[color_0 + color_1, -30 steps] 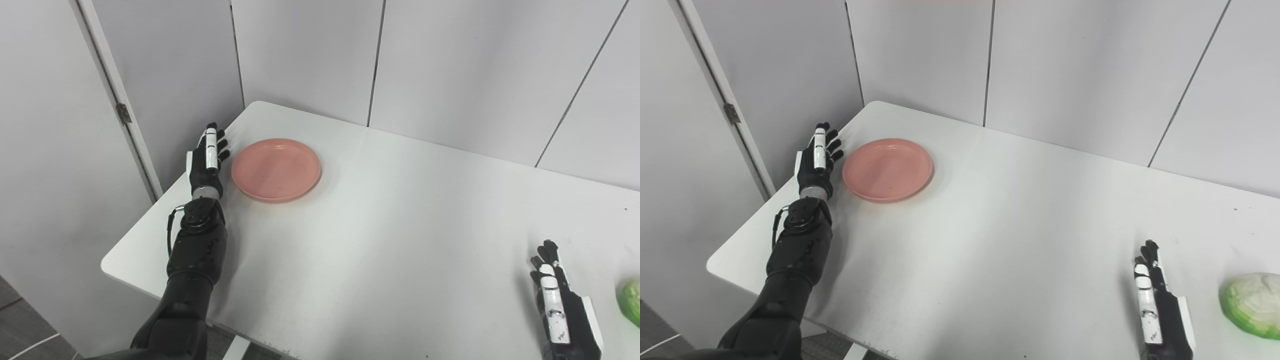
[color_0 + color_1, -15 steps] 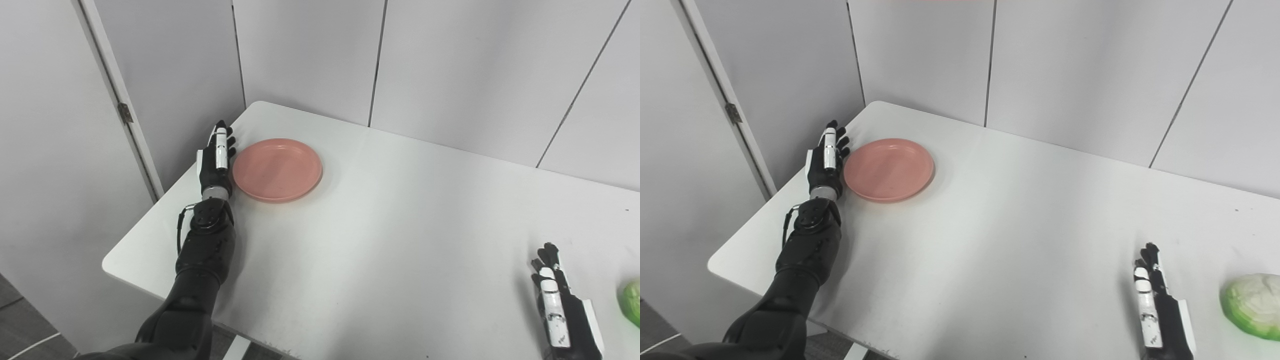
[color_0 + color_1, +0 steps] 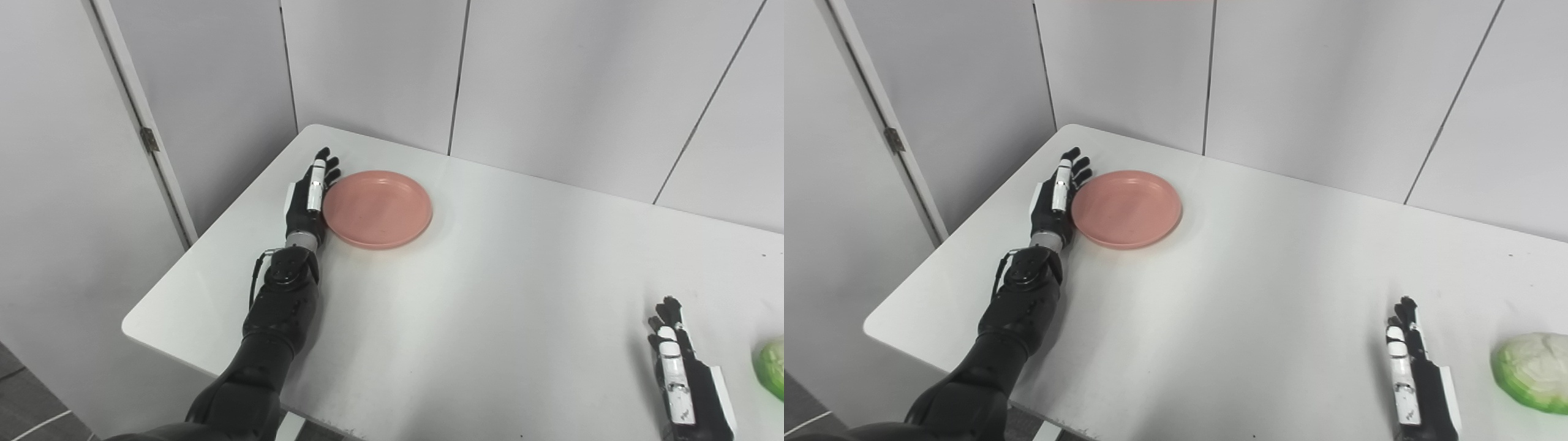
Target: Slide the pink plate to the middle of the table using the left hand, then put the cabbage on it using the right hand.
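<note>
Writing or labels are nowhere legible. Pink plate (image 3: 378,209) is seen on the table's (image 3: 465,318) far-left part, with the left hand (image 3: 308,199) laid flat against its left rim, fingers extended, grasping nothing. Right hand (image 3: 1418,380) is rested near the bottom edge, fingers straight and released, wrist cut off. Cabbage (image 3: 1531,372) is shown nearly whole in the right eye view; only a green sliver, probably the same item, is caught in the left eye view.
</note>
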Motion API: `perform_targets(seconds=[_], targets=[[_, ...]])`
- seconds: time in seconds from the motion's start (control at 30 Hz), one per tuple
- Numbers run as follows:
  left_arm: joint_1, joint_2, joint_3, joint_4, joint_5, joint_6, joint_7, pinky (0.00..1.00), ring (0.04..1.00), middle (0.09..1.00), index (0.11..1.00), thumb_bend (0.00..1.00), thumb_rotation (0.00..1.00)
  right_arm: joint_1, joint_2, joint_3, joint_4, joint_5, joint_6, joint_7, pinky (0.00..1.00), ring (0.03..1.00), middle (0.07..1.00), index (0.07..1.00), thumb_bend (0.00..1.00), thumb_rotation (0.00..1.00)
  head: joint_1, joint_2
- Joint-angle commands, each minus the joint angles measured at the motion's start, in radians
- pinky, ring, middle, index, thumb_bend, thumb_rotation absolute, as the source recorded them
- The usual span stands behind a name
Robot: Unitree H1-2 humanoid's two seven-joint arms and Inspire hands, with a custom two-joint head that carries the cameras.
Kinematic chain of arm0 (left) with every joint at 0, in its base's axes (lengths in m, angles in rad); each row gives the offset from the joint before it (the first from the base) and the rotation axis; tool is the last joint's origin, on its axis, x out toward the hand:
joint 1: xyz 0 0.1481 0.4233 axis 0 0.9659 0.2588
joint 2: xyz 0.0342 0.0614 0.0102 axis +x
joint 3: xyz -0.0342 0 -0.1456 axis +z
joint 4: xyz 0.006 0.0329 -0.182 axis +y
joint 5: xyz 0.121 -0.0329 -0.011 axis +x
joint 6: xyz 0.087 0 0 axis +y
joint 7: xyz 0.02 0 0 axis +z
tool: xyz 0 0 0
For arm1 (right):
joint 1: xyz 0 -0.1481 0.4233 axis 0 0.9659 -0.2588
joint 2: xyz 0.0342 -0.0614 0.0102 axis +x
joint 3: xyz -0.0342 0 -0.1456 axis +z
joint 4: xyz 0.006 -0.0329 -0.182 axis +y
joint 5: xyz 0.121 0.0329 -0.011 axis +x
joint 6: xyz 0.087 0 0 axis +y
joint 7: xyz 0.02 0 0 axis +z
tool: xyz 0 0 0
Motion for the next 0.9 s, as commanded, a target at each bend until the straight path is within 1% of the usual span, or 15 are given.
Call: perform_targets(seconds=[0.0,0.07,0.17,0.3,0.4,0.5,0.6,0.63,0.73,0.8,0.87], targets=[[0.017,-0.019,-0.011,-0.004,-0.015,0.073,-0.025,0.90,0.906,0.906,0.898,0.43,1.00,-0.013,0.011,0.004,-0.020,-0.004,0.009,-0.006,0.99,0.978,0.990,1.000,0.14,1.00,-0.011,0.004],[0.023,-0.032,-0.012,-0.030,-0.028,0.104,-0.034,0.89,0.908,0.909,0.901,0.43,1.00,-0.013,0.015,0.003,-0.019,-0.002,0.009,-0.008,0.99,0.977,0.989,1.000,0.14,1.00,-0.024,0.008],[0.030,-0.046,-0.024,-0.053,-0.021,0.126,-0.038,0.89,0.907,0.908,0.898,0.41,1.00,-0.011,0.019,0.007,-0.018,-0.009,0.003,-0.010,0.99,0.974,0.986,0.999,0.16,1.00,-0.043,0.012],[0.047,-0.070,-0.064,-0.102,-0.009,0.170,-0.058,0.90,0.902,0.904,0.891,0.40,1.00,-0.012,0.024,0.016,-0.013,-0.027,0.004,-0.021,0.98,0.963,0.977,0.992,0.18,1.00,-0.083,0.020],[0.059,-0.084,-0.089,-0.133,-0.007,0.193,-0.073,0.90,0.901,0.904,0.894,0.40,1.00,-0.013,0.027,0.021,-0.010,-0.039,0.003,-0.029,0.97,0.955,0.968,0.984,0.19,1.00,-0.101,0.023],[0.077,-0.110,-0.127,-0.186,0.007,0.219,-0.083,0.90,0.904,0.909,0.896,0.40,1.00,-0.014,0.030,0.026,-0.001,-0.051,-0.011,-0.035,0.95,0.947,0.963,0.979,0.20,1.00,-0.126,0.030],[0.089,-0.135,-0.142,-0.229,0.004,0.245,-0.087,0.90,0.905,0.908,0.892,0.40,1.00,-0.016,0.033,0.028,0.003,-0.056,-0.013,-0.038,0.95,0.947,0.965,0.978,0.20,1.00,-0.135,0.034],[0.098,-0.144,-0.157,-0.255,0.015,0.261,-0.085,0.90,0.905,0.907,0.891,0.39,1.00,-0.017,0.034,0.030,0.005,-0.057,-0.014,-0.039,0.95,0.948,0.965,0.978,0.21,1.00,-0.147,0.038],[0.124,-0.158,-0.200,-0.316,0.045,0.299,-0.095,0.88,0.888,0.897,0.883,0.41,1.00,-0.021,0.037,0.035,0.011,-0.067,-0.018,-0.044,0.94,0.947,0.965,0.978,0.22,1.00,-0.170,0.045],[0.138,-0.164,-0.221,-0.343,0.049,0.310,-0.108,0.90,0.890,0.900,0.889,0.42,1.00,-0.022,0.039,0.037,0.016,-0.075,-0.023,-0.049,0.93,0.943,0.963,0.977,0.23,1.00,-0.181,0.048],[0.154,-0.177,-0.234,-0.379,0.036,0.338,-0.118,0.90,0.897,0.906,0.896,0.41,1.00,-0.023,0.043,0.039,0.022,-0.076,-0.032,-0.053,0.93,0.940,0.961,0.974,0.24,1.00,-0.194,0.051]])
